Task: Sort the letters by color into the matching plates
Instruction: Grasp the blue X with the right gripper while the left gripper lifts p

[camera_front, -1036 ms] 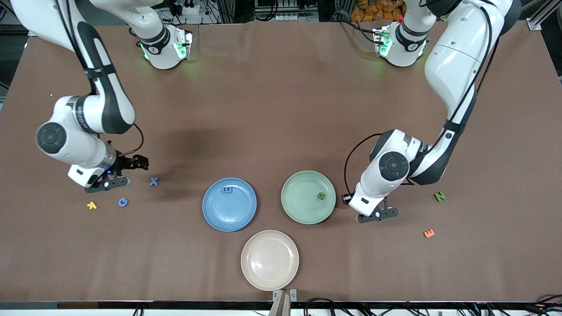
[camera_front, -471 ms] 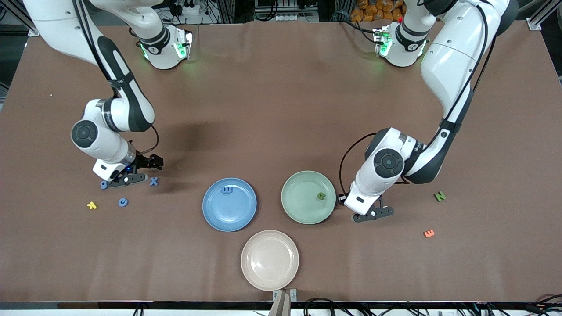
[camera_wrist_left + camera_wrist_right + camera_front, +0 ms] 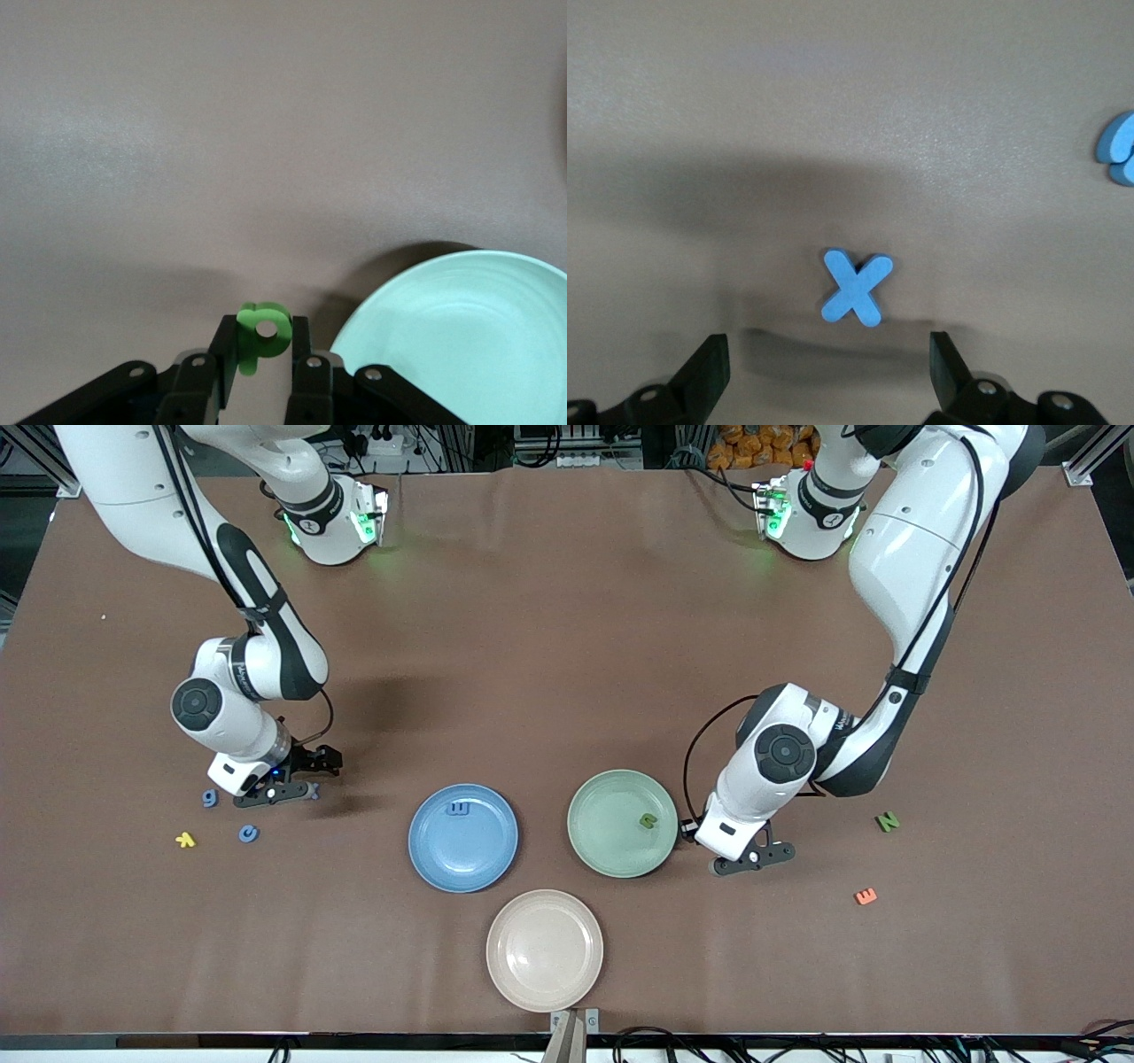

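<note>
From the front I see my right gripper (image 3: 282, 790) low over the blue X and my left gripper (image 3: 753, 859) beside the green plate (image 3: 602, 841). The left wrist view shows what that hides: jaws pinching a green letter (image 3: 262, 335), next to go over the plate. In the right wrist view, spread fingers (image 3: 709, 372) straddle the blue X (image 3: 856, 288); I must descend and close.

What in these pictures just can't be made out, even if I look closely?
- Blue X: in the front view the right gripper, open above it, covers nearly all of it.
- Green letter pinched in the shut left gripper: the front view hides it under the wrist; the left wrist view shows only its top, so its shape stays uncertain.
- Another blue letter: cut off by the right wrist view's edge.
</note>
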Available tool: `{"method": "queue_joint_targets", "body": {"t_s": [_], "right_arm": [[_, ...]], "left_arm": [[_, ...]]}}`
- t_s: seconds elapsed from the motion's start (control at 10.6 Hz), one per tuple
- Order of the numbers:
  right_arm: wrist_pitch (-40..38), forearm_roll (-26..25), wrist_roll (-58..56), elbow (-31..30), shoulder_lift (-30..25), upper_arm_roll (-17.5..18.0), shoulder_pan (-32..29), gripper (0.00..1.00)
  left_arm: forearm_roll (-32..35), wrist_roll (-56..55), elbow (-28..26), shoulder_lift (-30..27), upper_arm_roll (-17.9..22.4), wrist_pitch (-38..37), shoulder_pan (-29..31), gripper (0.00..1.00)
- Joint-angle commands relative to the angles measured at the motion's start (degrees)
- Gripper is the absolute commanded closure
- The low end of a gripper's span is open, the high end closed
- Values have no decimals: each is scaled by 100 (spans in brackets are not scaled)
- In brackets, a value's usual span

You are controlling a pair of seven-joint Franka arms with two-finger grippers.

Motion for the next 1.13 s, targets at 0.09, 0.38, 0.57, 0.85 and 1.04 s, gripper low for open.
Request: {"method": "queue_joint_targets", "body": {"t_s": [0.09,0.38,0.57,0.85,1.04], "right_arm": [[211,8,77,79,189,76,-89,6],[202,17,77,254,303,85,-71,16],[158,17,147,325,312,85,-62,16],[158,8,148,343,312,76,-62,21],[149,8,148,343,312,76,-71,27]], "left_arm": [[-105,-117,33,-2,27,114,-46,100],[-105,-108,24,6,35,193,-46,100],[-105,-100,24,7,35,237,-46,100],[-114,-108,24,15,35,351,-38,100],[-175,-117,24,68,35,499,-46,100]]}}
